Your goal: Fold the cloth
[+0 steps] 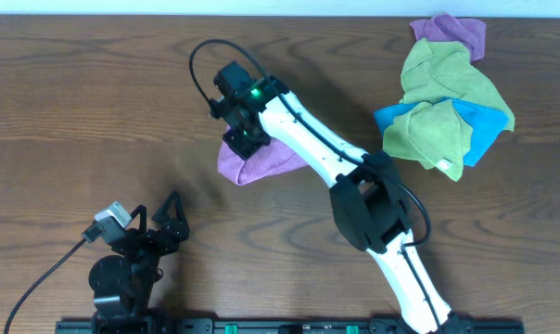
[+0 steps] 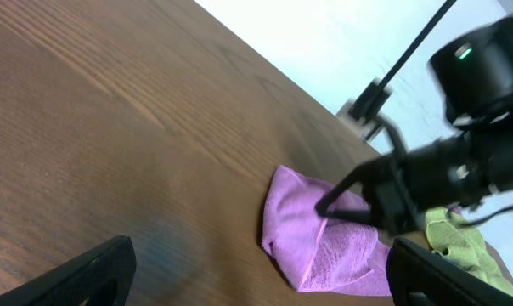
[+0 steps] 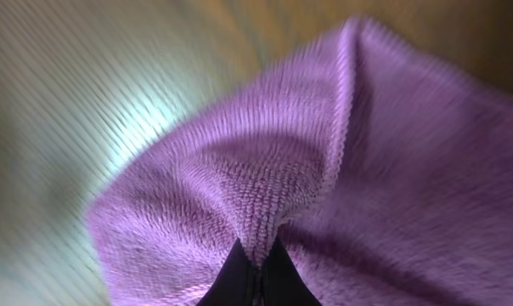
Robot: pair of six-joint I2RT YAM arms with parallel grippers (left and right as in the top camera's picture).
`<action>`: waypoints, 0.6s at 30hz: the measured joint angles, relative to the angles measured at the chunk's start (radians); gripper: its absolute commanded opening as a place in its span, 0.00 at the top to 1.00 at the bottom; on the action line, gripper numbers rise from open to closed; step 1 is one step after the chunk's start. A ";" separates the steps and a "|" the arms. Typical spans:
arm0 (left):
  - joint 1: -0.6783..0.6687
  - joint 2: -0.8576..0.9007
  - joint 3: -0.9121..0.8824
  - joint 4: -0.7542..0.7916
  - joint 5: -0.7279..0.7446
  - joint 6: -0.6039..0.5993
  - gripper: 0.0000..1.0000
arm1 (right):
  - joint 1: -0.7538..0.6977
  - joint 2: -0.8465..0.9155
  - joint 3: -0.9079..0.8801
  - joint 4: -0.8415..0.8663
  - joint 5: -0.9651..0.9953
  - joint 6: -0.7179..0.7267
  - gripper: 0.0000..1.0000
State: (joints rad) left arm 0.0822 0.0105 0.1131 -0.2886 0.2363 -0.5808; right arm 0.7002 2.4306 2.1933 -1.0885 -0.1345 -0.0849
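The lilac-purple cloth (image 1: 258, 162) lies bunched on the wooden table near the middle, partly under the right arm. My right gripper (image 1: 246, 137) is shut on a pinched fold of the cloth (image 3: 265, 187), which fills the right wrist view; the fingertips (image 3: 255, 276) meet on the fabric. The cloth also shows in the left wrist view (image 2: 324, 242), folded over itself. My left gripper (image 1: 159, 211) is open and empty at the front left, well apart from the cloth; its fingers frame the left wrist view (image 2: 256, 276).
A pile of lime-green cloths (image 1: 442, 97) over a blue cloth (image 1: 484, 130) lies at the back right, with a second purple cloth (image 1: 456, 32) at its far end. The white right arm (image 1: 336, 158) crosses the table's middle.
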 measured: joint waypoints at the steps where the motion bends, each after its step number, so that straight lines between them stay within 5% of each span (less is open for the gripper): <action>1: 0.000 0.000 0.000 0.000 0.000 0.000 0.05 | 0.003 0.000 0.025 0.002 0.001 0.000 0.99; 13: 0.000 0.000 0.000 0.000 0.000 0.000 0.05 | 0.118 0.000 0.247 0.053 -0.079 0.000 0.99; 18: 0.000 0.000 0.000 0.000 0.000 0.000 0.05 | 0.137 0.000 0.478 0.022 -0.156 0.001 0.99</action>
State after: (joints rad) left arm 0.0822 0.0105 0.1131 -0.2886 0.2363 -0.5808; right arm 0.8371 2.4310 2.6717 -1.0664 -0.2909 -0.0841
